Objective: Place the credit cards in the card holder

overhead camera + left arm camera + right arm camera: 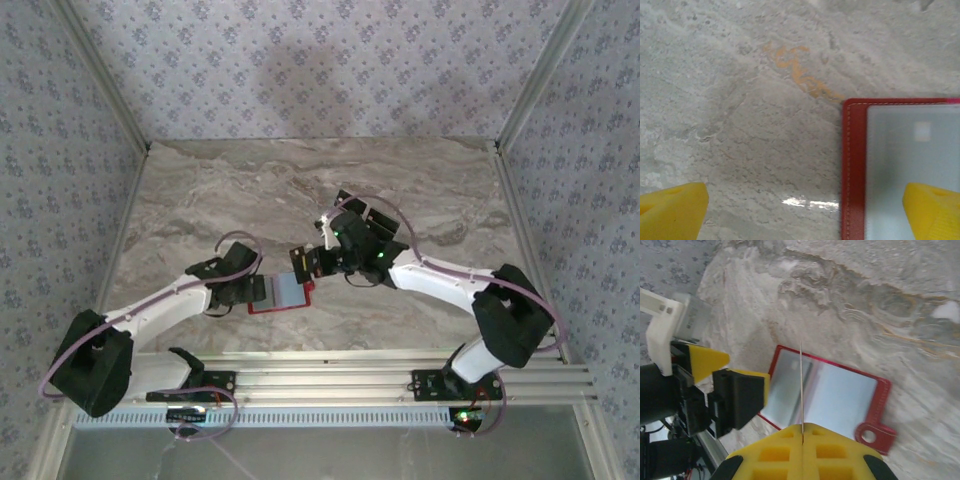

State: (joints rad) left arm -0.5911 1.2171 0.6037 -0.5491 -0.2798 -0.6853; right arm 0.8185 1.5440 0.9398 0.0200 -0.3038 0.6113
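Note:
The card holder (285, 295) lies open and flat on the marble table, red-edged with shiny silvery-grey sleeves (840, 395) and a snap tab (875, 435) at one corner. My right gripper (802, 432) is shut on one credit card (801, 385), seen edge-on as a thin pale line standing upright above the open holder. In the top view that gripper (305, 262) hovers at the holder's far right corner. My left gripper (805, 215) is open, its yellow fingertips (670, 210) straddling the holder's red left edge (854, 170); it sits at the holder's left side (255, 290).
Patterned walls enclose the marble table (200, 200) on three sides. An aluminium rail (350, 380) runs along the near edge by the arm bases. The left gripper's fingers (740, 395) stand well apart from the held card.

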